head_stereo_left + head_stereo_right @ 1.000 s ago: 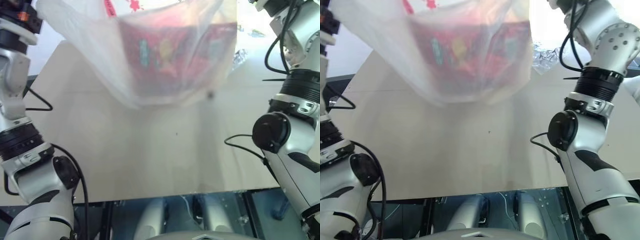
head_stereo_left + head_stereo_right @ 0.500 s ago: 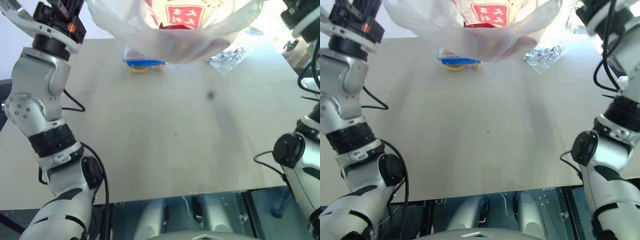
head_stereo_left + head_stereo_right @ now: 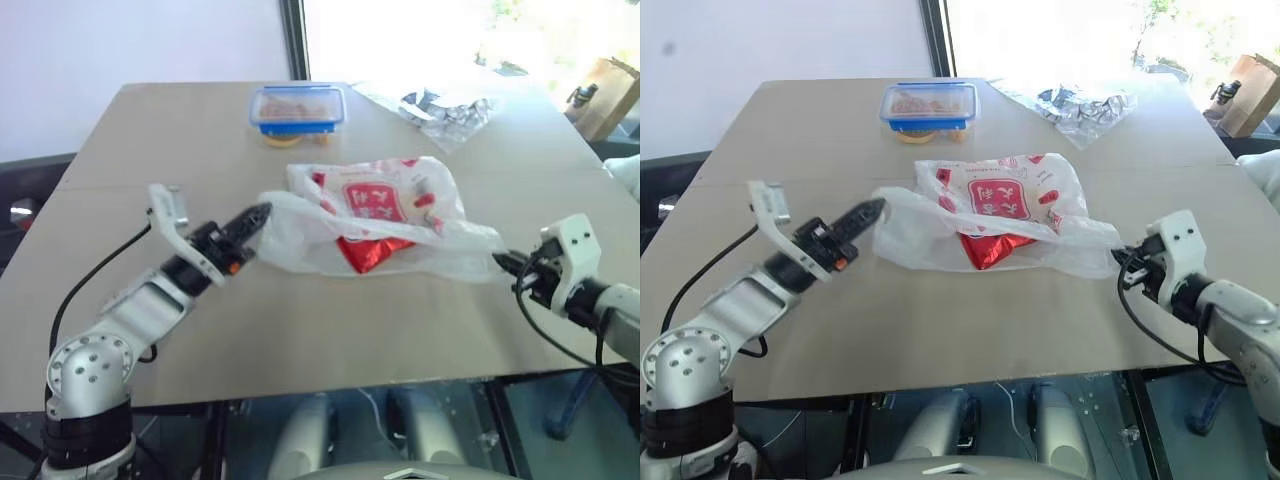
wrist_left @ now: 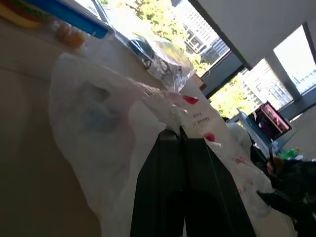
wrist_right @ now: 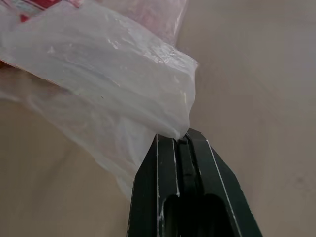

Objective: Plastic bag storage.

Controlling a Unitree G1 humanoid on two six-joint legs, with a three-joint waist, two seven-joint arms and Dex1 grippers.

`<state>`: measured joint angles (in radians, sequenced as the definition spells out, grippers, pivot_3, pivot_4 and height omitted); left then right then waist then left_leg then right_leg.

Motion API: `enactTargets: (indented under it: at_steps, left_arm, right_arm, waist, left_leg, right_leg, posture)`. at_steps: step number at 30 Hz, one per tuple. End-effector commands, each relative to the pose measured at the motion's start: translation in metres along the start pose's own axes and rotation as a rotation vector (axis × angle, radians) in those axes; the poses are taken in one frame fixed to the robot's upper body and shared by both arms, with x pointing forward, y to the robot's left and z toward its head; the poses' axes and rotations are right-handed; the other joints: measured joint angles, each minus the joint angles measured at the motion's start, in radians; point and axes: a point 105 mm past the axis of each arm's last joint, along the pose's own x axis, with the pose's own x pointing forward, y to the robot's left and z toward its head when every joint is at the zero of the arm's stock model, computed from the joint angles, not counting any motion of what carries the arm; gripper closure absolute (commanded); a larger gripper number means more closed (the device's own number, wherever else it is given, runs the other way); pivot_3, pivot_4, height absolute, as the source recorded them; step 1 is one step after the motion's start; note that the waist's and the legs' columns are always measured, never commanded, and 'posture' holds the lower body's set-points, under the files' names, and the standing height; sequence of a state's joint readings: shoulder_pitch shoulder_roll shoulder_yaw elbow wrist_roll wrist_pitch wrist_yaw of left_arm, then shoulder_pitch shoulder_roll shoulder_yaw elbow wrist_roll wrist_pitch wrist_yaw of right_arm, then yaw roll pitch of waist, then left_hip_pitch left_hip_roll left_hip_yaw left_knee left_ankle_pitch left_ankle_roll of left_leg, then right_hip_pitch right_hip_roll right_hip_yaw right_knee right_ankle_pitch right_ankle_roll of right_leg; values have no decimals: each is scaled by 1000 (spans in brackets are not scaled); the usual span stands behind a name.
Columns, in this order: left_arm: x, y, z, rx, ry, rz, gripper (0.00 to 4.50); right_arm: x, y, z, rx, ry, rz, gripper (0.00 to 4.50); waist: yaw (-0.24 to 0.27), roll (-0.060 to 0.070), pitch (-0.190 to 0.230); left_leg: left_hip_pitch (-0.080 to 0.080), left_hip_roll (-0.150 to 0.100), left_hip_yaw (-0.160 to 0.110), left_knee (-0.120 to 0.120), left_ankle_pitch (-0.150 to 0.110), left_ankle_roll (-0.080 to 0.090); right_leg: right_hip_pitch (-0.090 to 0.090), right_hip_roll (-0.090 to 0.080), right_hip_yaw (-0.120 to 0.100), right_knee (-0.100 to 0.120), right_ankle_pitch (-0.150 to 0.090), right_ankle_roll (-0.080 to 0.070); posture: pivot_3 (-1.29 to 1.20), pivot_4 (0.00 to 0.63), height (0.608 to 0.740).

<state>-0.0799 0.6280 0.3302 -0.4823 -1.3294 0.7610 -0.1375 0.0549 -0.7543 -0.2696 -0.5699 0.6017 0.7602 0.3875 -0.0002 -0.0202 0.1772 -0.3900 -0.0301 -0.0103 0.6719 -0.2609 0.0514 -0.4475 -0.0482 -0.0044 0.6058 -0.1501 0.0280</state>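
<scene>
Head views: plastic bag (image 3: 375, 215) lies flat mid-table (image 3: 300, 330), long axis left-right, stretched between the two grippers. Left gripper (image 3: 262, 212) pinches the bag's left end, right gripper (image 3: 500, 259) pinches its right end. A red packet (image 3: 372, 250) shows through the film. Lidded food box (image 3: 297, 107) and a clear bag with silvery contents (image 3: 445, 105) sit at the far side.

Left wrist: fingers (image 4: 168, 187) pressed together on bag film.

Right wrist: fingers (image 5: 170, 192) pressed together on a bag corner, table beneath.

Versus a second ago: the bag hung high in front of the camera with both arms raised; now it's down on the table, arms low.
</scene>
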Motion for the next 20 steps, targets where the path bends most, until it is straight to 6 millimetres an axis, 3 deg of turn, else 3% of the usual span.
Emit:
enactTargets:
  at_steps: [1,5,10,15,20]
  left_arm:
    - [-12,1,-3,109,17,-22,3930]
    - [-38,-3,-21,235,116,-81,2349]
    - [-82,20,-39,342,225,-21,170]
    - [-100,30,-50,355,266,18,44]
    - [-104,32,-51,355,270,30,44]
  right_arm:
    - [-11,10,9,-166,-82,13,3907]
    - [-24,8,-6,-242,-35,43,2288]
    - [-52,-6,-31,-261,83,111,7]
    - [-82,-27,-44,-254,157,147,0]
    - [-87,-32,-51,-271,173,165,0]
  waist:
    - [-1,0,0]
    - [-10,-1,0]
    - [-7,0,0]
    - [9,-1,0]
    - [12,-1,0]
  left_leg:
    - [2,0,1,0,0,0]
    - [6,5,4,-1,-1,-1]
    - [4,6,6,-3,-5,0]
    - [3,6,6,-2,-8,2]
    - [3,7,7,-2,-9,2]
  right_leg:
    - [2,0,0,0,0,0]
    - [3,-1,-1,0,0,0]
    - [-1,-2,-1,-1,-2,-1]
    - [0,-3,-1,-3,-4,0]
    - [0,-4,-2,-3,-4,0]
  posture:
    - [0,150,740]
    - [0,150,740]
    - [0,150,740]
    - [0,150,740]
    - [0,150,740]
